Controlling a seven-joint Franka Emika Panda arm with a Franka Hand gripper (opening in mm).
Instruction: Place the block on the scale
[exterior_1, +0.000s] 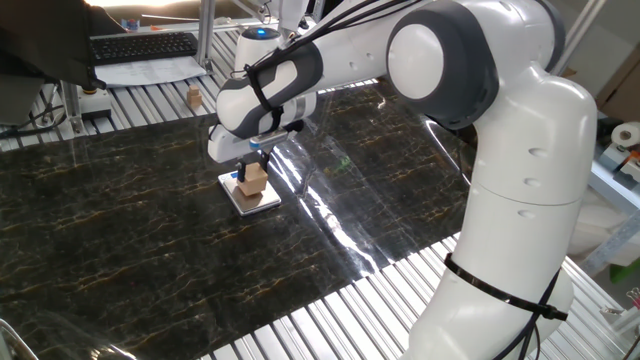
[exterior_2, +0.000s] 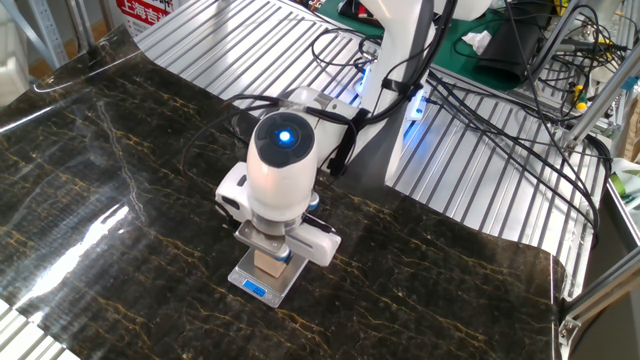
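1. The block (exterior_1: 255, 180) was held in the gripper just over the scale (exterior_1: 249, 194), roughly above the middle of the platform.
2. The scale lay flat on the dark marbled mat (exterior_1: 150, 240) that covered the table, and in the other fixed view its blue display strip (exterior_2: 255, 290) faced the camera.
3. The gripper (exterior_1: 251, 157) hung directly over the block, its wrist pointing straight down.
4. In one fixed view the fingertips reached down past the block's top, along its sides.
5. The jaws were closed on the block, though the wrist body hid them in the other fixed view.
6. From that side only a tan sliver of the block (exterior_2: 267, 266) showed beneath the gripper (exterior_2: 270, 256).
7. A tinier tan wooden piece (exterior_1: 193, 96) stood on the slatted metal table top (exterior_1: 150, 100) beyond the mat, well apart from the scale.
8. A keyboard (exterior_1: 145, 45) lay at the far edge behind it.
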